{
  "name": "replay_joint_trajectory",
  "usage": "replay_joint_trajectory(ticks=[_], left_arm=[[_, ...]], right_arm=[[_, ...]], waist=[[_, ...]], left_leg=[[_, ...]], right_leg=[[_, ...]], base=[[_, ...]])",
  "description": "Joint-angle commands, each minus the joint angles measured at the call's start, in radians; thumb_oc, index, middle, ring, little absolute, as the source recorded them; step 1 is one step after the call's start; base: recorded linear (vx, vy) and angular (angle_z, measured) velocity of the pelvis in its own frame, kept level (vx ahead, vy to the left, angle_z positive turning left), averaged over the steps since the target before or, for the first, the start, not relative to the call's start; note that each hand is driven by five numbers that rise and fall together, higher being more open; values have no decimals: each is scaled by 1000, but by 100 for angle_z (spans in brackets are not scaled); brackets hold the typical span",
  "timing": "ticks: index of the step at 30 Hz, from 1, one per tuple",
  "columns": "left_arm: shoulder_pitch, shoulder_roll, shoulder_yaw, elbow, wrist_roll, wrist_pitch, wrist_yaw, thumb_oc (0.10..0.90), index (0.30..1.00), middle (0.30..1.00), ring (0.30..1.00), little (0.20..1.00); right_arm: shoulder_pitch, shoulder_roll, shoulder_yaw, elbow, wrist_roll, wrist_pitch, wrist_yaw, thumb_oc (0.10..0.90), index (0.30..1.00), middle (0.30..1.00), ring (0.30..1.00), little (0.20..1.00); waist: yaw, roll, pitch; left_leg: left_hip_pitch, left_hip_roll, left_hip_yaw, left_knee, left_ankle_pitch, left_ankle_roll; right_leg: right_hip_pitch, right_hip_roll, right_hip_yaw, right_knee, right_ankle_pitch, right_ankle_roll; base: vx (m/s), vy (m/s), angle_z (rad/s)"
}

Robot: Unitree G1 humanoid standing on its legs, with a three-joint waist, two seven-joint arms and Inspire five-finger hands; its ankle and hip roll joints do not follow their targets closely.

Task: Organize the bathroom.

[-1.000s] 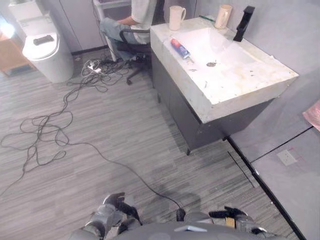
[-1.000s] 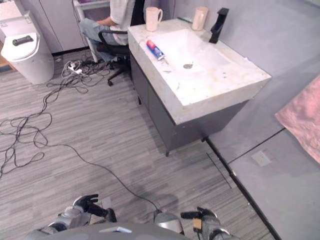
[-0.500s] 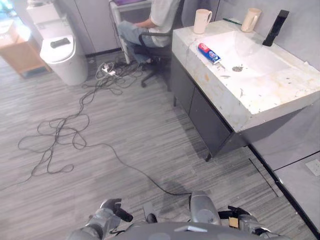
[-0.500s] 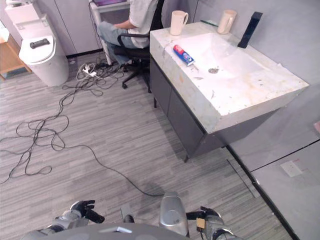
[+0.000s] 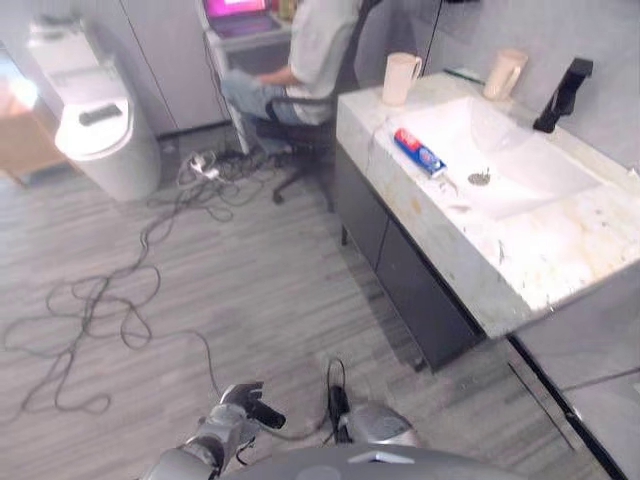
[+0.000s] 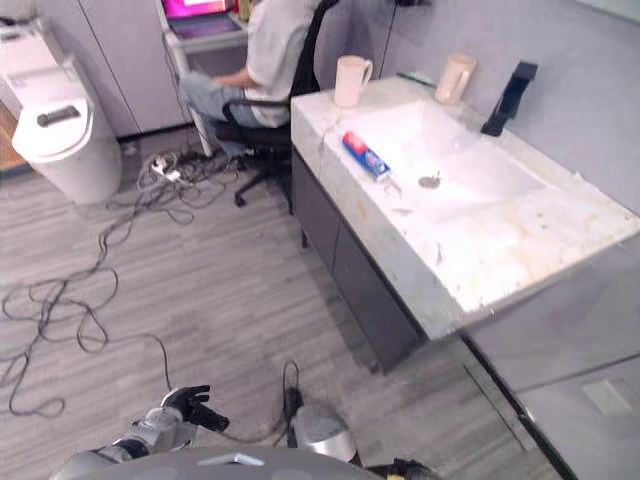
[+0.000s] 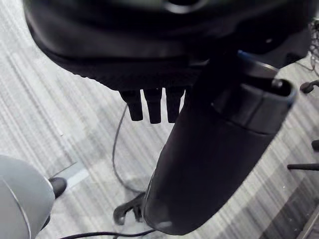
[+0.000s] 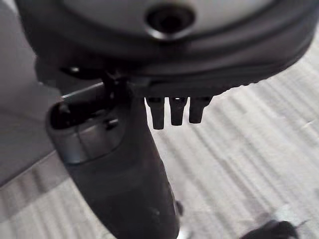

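The left hand (image 5: 240,409) hung low over the grey plank floor (image 5: 250,290), fingers relaxed and apart, holding nothing; its wrist view showed the fingers (image 7: 152,105) straight above bare floor. The right hand (image 8: 169,74) likewise had straight, loose fingers (image 8: 172,110) over the floor, empty. Well ahead of both hands and off to the right stood the stone vanity (image 6: 480,250) with its sunken basin (image 6: 440,150), which held only a dark drain fitting (image 6: 430,181). A toothpaste tube (image 6: 365,155) lay flat on the vanity's near rim, just beside the basin. Two cream cups (image 6: 350,80) (image 6: 455,77) stood upright at the far edge; contents could not be made out. A black faucet (image 6: 507,97) stood behind the basin. Far ahead to the left was a toilet (image 5: 100,130), lid closed, a dark object (image 5: 98,115) on it. A person (image 5: 300,55) sat at a desk beyond the vanity.
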Motion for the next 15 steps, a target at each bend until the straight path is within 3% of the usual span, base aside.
replay_joint_trajectory(ticks=[1,3,5,7,9,11,15], left_arm=[[-54,63,-15,-72,-7,-23,26,800,900,900,900,900],[-54,65,-16,-79,-14,-21,31,800,900,900,900,900],[-50,72,-18,-89,-29,-16,33,800,900,900,900,900],[-37,78,-26,-89,-35,-20,35,800,900,900,900,900],[-25,84,-36,-85,-29,-28,41,800,900,900,900,900],[-16,85,-40,-76,-33,-31,42,800,900,900,900,900],[-4,85,-29,-58,-22,-30,26,800,900,900,900,900]], right_arm=[[-46,-26,40,-1,30,12,-24,800,900,900,900,900],[-57,-24,45,2,23,17,-27,800,900,900,900,900],[-74,-20,54,14,37,15,-36,800,900,900,900,900],[-86,-20,57,22,23,14,-32,800,900,900,900,900],[-89,-21,56,28,23,18,-34,800,900,900,900,900],[-84,-18,53,35,19,12,-35,800,900,900,900,900],[-76,-17,47,36,48,10,-43,800,900,900,900,900]], waist=[[38,-100,30],[49,-101,34],[63,-95,31],[84,-72,32],[98,-47,32],[104,-32,34],[100,-3,35]], left_leg=[[-235,67,66,120,153,104],[-245,79,74,78,135,123],[-239,75,79,-80,107,148],[-207,83,44,-299,124,136],[-181,114,13,-451,181,112],[-175,127,-6,-491,206,105],[-130,140,16,-509,193,103]], right_leg=[[29,-10,112,13,19,59],[48,-7,130,12,5,59],[61,-4,163,16,-19,67],[79,3,201,19,-44,89],[90,3,222,24,-69,106],[88,-7,232,47,-93,118],[56,-57,216,122,-122,149]], base=[[152,78,-60],[148,155,-86],[282,303,-53],[321,329,-66],[337,345,-64],[270,311,-47],[224,363,-52]])
